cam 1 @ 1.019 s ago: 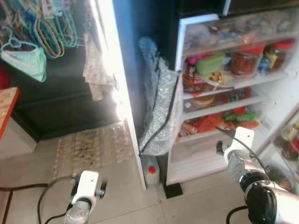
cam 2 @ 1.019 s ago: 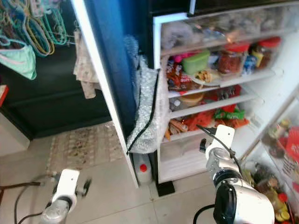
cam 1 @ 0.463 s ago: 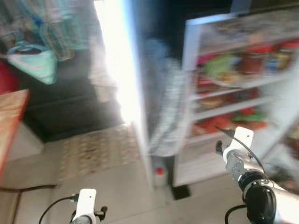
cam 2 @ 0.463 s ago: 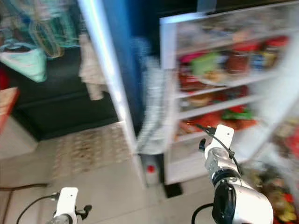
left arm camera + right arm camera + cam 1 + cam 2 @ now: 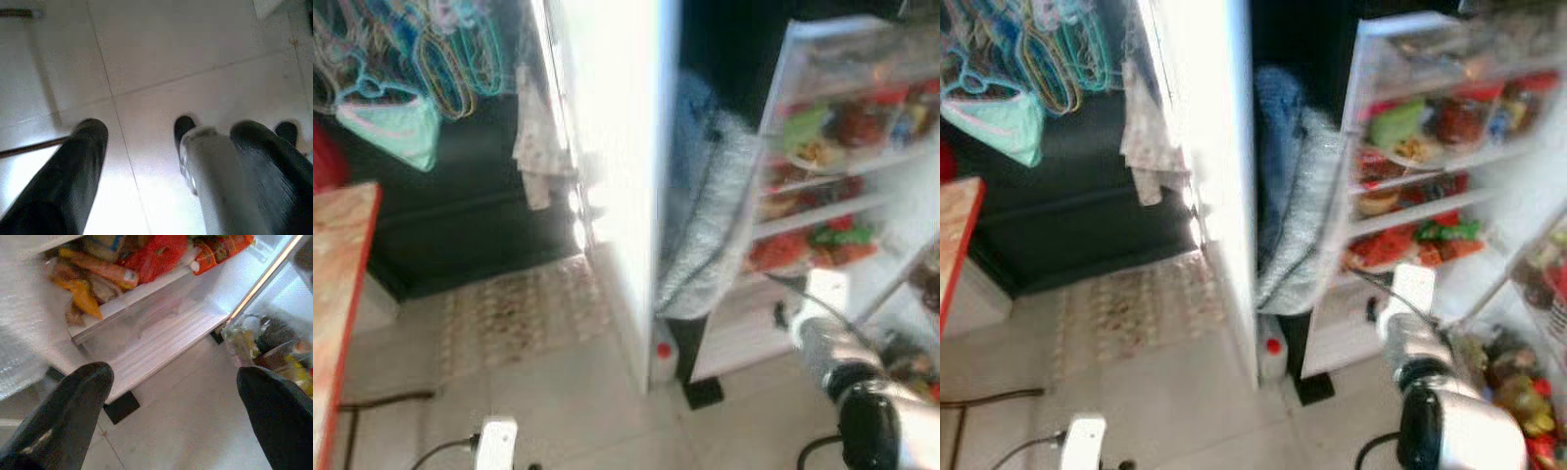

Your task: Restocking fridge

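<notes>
The right arm (image 5: pixel 1435 392) reaches forward and up from five o'clock toward the open fridge (image 5: pixel 1449 176), its white wrist level with the lowest shelf. In the wrist view the right gripper (image 5: pixel 176 396) has its two black fingers (image 5: pixel 73 411) spread wide apart, holding nothing and touching nothing; between them lie the pale bottom drawer (image 5: pixel 161 333) and the tiled floor (image 5: pixel 195 431). Just beyond the fingers, toward twelve o'clock, the shelf carries orange and red food packets (image 5: pixel 156 254), well apart from the fingertips. At three o'clock the door rack (image 5: pixel 264 342) holds jars and bottles. The left arm (image 5: pixel 496 446) hangs low at seven o'clock; the left gripper (image 5: pixel 176 161) points down at bare floor tiles, its fingers (image 5: pixel 63 181) apart and empty, with a pale cylindrical part (image 5: pixel 215 181) showing beside one of them. Higher fridge shelves hold a green container (image 5: pixel 1398 125) and dark jars (image 5: pixel 1459 117). A silvery bubble-wrap sheet (image 5: pixel 1302 215) hangs beside the fridge.
</notes>
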{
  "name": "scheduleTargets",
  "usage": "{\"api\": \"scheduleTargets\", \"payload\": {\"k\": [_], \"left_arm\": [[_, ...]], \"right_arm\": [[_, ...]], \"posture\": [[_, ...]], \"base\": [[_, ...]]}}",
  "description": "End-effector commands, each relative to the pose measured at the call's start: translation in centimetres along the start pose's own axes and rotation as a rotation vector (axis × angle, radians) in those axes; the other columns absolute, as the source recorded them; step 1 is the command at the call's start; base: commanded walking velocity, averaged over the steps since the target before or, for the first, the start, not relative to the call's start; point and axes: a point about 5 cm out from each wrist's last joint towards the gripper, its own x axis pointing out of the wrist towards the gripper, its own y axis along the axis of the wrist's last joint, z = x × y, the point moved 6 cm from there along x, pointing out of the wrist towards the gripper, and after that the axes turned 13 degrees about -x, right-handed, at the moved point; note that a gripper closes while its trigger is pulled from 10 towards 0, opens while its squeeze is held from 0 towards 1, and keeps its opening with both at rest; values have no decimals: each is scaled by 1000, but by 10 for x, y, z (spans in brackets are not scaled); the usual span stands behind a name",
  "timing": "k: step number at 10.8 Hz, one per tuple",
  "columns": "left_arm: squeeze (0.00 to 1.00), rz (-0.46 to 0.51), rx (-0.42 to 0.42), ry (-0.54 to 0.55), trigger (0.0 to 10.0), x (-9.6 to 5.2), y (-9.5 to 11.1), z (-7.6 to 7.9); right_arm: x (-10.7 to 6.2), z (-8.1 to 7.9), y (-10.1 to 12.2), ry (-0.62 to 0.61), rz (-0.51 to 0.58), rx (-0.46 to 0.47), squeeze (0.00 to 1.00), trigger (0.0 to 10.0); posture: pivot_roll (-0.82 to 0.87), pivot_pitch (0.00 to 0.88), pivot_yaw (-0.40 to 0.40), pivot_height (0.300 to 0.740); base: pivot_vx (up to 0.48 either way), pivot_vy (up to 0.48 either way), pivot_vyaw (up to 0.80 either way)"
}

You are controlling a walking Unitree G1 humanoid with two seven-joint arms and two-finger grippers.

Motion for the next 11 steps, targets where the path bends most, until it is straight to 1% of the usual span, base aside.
{"api": "scheduleTargets", "payload": {"k": [1, 2, 3, 4, 5, 6, 7, 8, 9, 10, 11], "left_arm": [[0, -58, -6, 43, 10000, -3, -17, -16], [0, -68, -16, 40, 10000, -4, -21, -18], [0, -75, 16, 26, 10000, -5, -24, -18], [0, -78, 17, 22, 10000, -6, -27, -16], [0, -83, 18, 22, 10000, -6, -28, -16], [0, -89, 21, 20, 10000, -6, -29, -15], [0, -107, 53, 7, 10000, -6, -33, -11], [0, -119, 73, -11, 10000, -6, -35, -6], [0, -123, 72, -7, 10000, -6, -38, -6], [0, -127, 28, 15, 10000, -7, -40, -10], [0, -135, 33, 17, 10000, -8, -43, -10]], "right_arm": [[-1, -13, 2, 29, 1, -30, 0, 10000], [-1, -13, 3, 23, 9, -43, 0, 10000], [-1, -15, 12, 25, 74, -59, 0, 10000], [-2, -16, 18, 29, 110, -69, 0, 10000], [-43, 19, -162, -25, 81, -97, 0, 10000], [-55, 18, -182, -4, 79, -109, 0, 10000], [-56, 6, -191, 39, 34, -89, 0, 10000], [-56, 2, -197, 46, -6, -57, 0, 10000], [-57, -3, -198, 48, 0, -39, 0, 10000], [-59, -6, -197, 47, 20, -23, 0, 10000], [-59, -8, -198, 56, 15, -24, 0, 10000]], "posture": [[-95, 0, 42, 740], [-94, 0, 48, 740], [-101, 0, 56, 740], [-113, 0, 66, 740], [-119, 0, 75, 740], [-126, 0, 84, 740], [-106, 0, 93, 740], [-94, 0, 94, 740], [-79, 0, 94, 740], [-91, 0, 102, 740], [-93, 0, 104, 740]], "base": [[0, 0, 0], [0, 0, 0], [0, 0, 0], [0, 0, 0], [0, 0, 0], [0, 0, 0], [0, 0, 0], [0, 0, 0], [0, 0, 0], [0, 0, 0], [0, 0, 0]]}}
